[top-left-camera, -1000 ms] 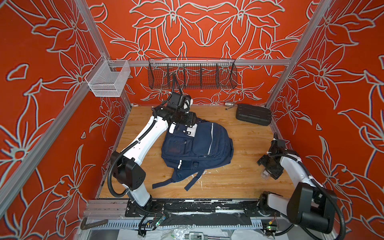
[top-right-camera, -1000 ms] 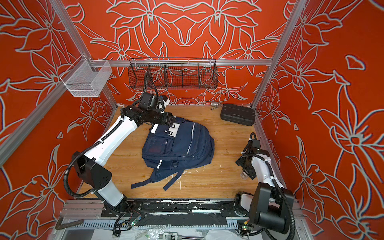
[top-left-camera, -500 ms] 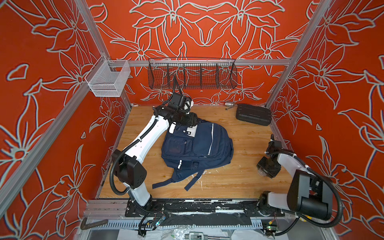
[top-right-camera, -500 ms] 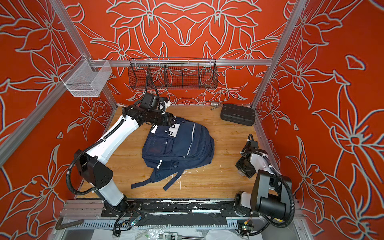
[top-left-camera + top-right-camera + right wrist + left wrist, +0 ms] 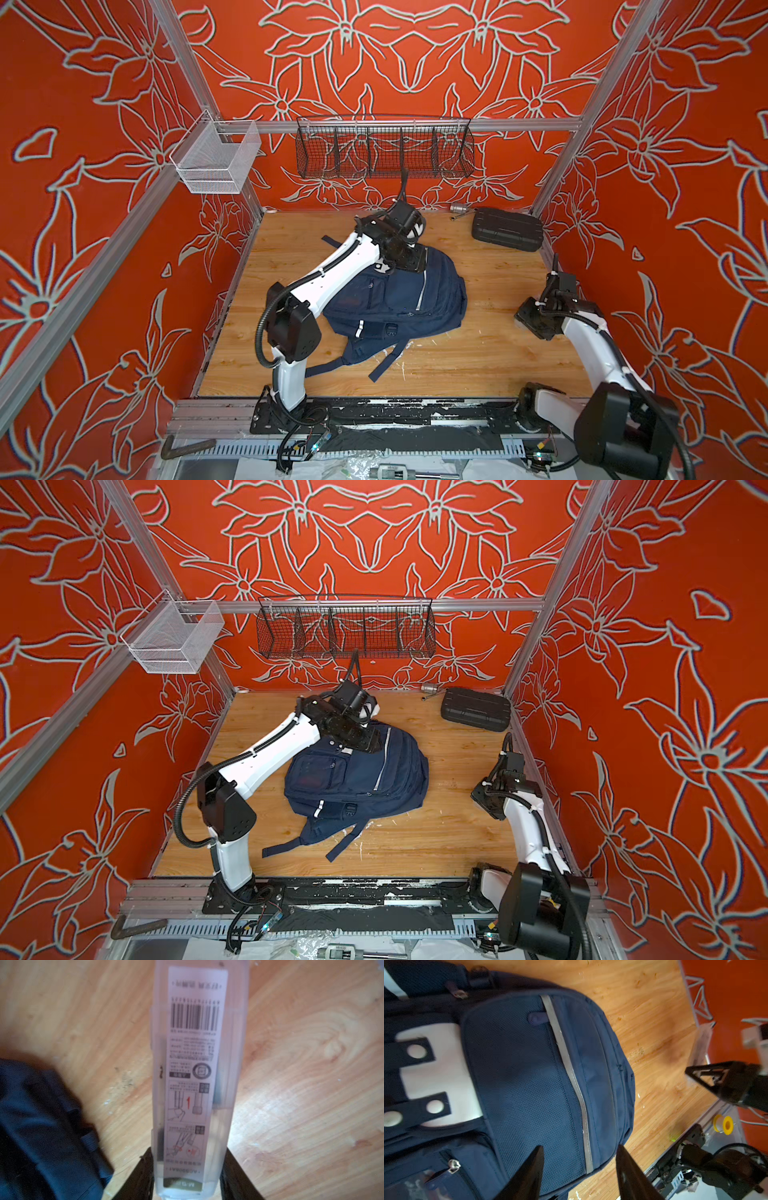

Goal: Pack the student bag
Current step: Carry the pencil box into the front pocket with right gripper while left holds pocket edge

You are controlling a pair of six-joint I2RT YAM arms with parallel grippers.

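The large navy-blue fabric backpack [image 5: 399, 303] lies flat in the middle of the wooden counter [image 5: 478, 353], its straps trailing toward the front edge. The left gripper [image 5: 579, 1147] hangs over the bag's top end, near the white patch, jaws apart with nothing between them. The right gripper [image 5: 187, 1153], well apart from the bag on the counter's right side, is clamped on a long translucent plastic box [image 5: 195, 1064] with a white barcode label. A black ribbed hard case [image 5: 507, 229] sits in the far right corner.
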